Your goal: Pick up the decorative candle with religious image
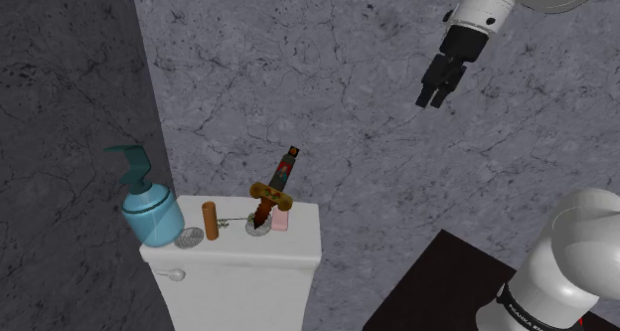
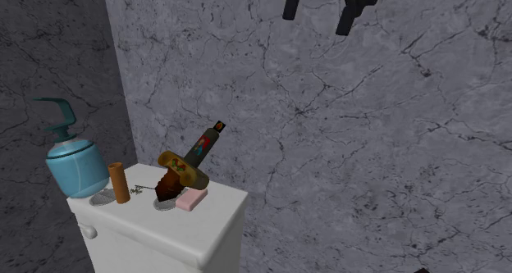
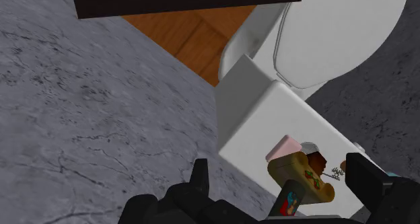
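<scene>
Fingers of the black gripper stand spread apart with nothing between them and nothing touching them; the pincer is released and hangs in front of the grey marbled wall. The second exterior view shows the gap most plainly, with the two fingers wide of each other at its top edge.

The candle is well apart from the gripper, lower and toward the shoulder view's left. It is a dark cylinder with a red and blue picture, tilted on the white toilet tank, its top leaning toward the shoulder view's right. An ochre patterned piece lies across it, and a pink block sits just beside its foot.

Both exterior views show a brown cylinder standing upright near the candle and a teal dispenser at the tank's far end. The wrist view looks down between the fingers onto the candle, the ochre piece and the pink block, and adds the toilet's closed seat lid and a patch of wooden floor.
</scene>
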### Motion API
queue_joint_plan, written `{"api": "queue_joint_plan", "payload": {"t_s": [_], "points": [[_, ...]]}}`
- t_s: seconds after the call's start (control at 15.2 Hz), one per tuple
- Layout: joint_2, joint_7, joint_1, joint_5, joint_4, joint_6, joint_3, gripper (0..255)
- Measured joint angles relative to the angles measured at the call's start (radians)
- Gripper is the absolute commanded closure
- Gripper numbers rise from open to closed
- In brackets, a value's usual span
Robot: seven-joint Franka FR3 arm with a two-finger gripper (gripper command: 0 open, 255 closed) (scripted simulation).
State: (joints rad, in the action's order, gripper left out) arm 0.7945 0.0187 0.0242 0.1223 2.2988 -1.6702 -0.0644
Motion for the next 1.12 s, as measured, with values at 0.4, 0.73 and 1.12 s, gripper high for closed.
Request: {"api": "queue_joint_plan", "payload": {"t_s": [0.4, 0.73, 1.12], "points": [[-0.064, -0.043, 0.014, -0.023, 0.043, -0.125, 0.091, 0], [-0.166, -0.112, 0.021, -0.069, 0.079, -0.278, 0.205, 0], [-0.354, -0.236, 0.001, -0.179, 0.061, -0.449, 0.351, 0]]}}
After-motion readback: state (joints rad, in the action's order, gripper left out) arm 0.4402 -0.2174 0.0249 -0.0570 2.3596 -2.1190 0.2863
